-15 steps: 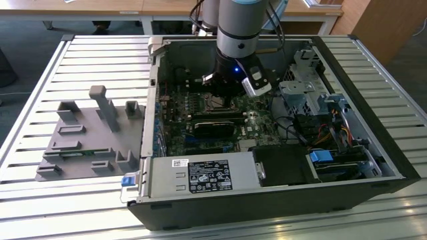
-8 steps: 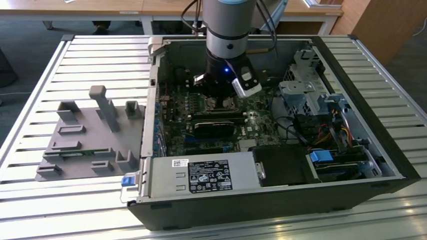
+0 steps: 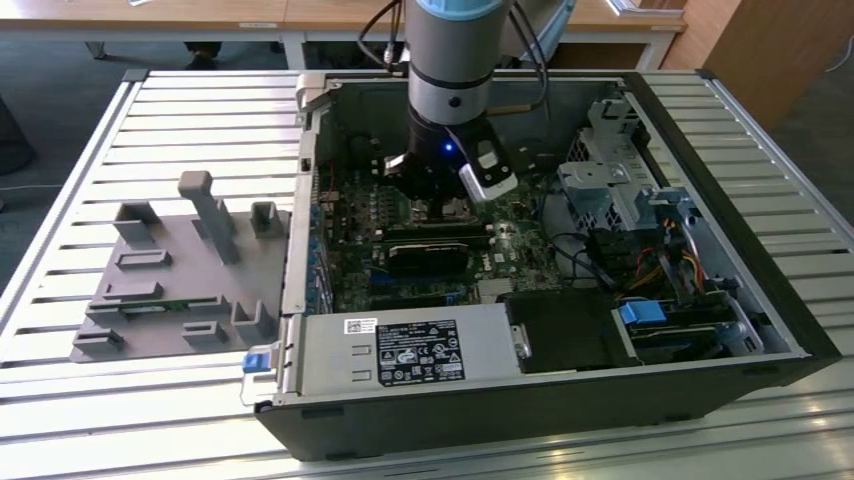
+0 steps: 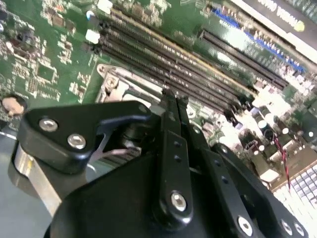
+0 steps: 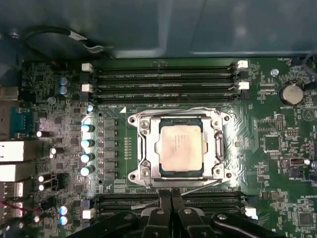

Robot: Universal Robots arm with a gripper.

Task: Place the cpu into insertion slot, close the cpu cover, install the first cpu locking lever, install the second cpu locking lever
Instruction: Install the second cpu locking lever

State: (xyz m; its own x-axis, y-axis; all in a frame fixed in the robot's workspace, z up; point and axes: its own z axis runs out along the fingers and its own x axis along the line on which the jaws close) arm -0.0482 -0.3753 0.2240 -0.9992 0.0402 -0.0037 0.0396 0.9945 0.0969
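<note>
in the exterior view, the arm reached down into the open computer case (image 3: 561,330) on the slatted desk (image 3: 160,110), and the pincer (image 3: 438,200) hung low over the green board (image 3: 400,280), just above the black card (image 3: 430,252). its body hid the socket from this side, so any drift there could not have been judged from here.

in the second wrist view, the pincer (image 4: 171,96) had its two fingers (image 4: 168,129) nearly shut, most likely on something between them, tips close above the silvery edge of the insertion slot (image 4: 115,85) and beside the long memory slots (image 4: 163,62). a nearly shut pair of tips this near the board could have scraped the small parts around the socket if it went down off line.

in the first wrist view, the cpu (image 5: 178,148) lay flat in the insertion slot (image 5: 219,173), and the cpu cover (image 5: 180,120) sat down around it as a metal frame. one thin wire lever ran along the frame's far edge, and the near one stuck out at a slant over the memory slots, under the fingertips; whether the far one was hooked i could not tell. the pincer (image 5: 171,192) stood at one edge of the socket, by a lever. as i judged it, the risks were a tip slipping off the thin springy wire, the lever snapping back, or a push landing on the chip's bare face or the frame's corner screws.
</note>
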